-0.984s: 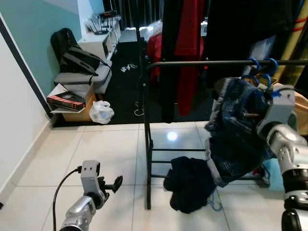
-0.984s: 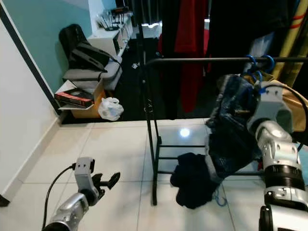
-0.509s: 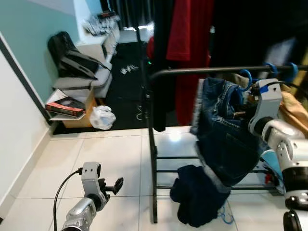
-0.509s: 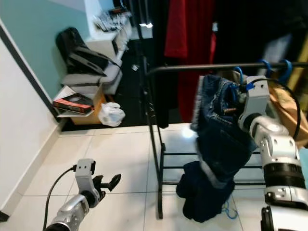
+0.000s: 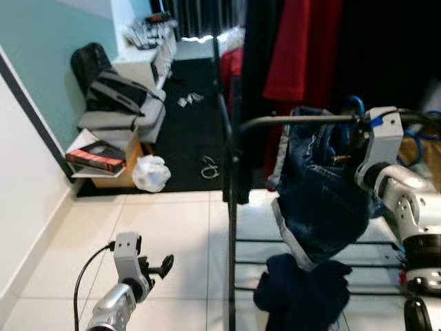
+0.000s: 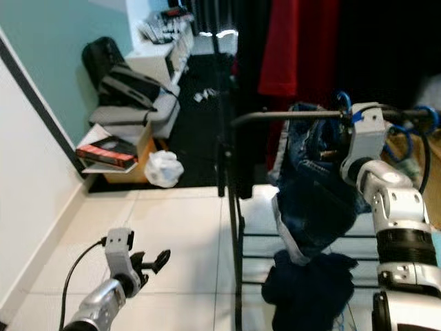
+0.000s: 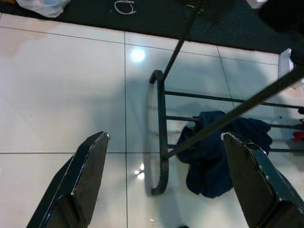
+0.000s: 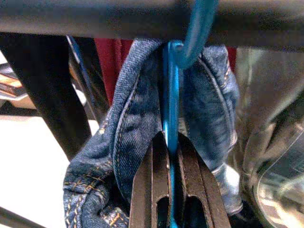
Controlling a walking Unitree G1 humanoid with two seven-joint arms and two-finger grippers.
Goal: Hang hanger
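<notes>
While my left gripper (image 7: 161, 180) waits low on the left, fingers apart and holding nothing, my right gripper (image 8: 171, 156) clamps the blue hanger (image 8: 172, 114) carrying jeans (image 5: 320, 186), so its hook sits over the rail (image 5: 296, 121) on the right.

No legible text, label, brand, number or sign is found in any of the views. A red and black printed cover is seen on the book (image 5: 96, 158) at the middle left of the left eye view, but its markings are too small and blurred to be read. A strip of blue tape (image 5: 377, 120) is seen on the wrist housing at the upper right of that view, and nothing is written on it that can be made out.
</notes>
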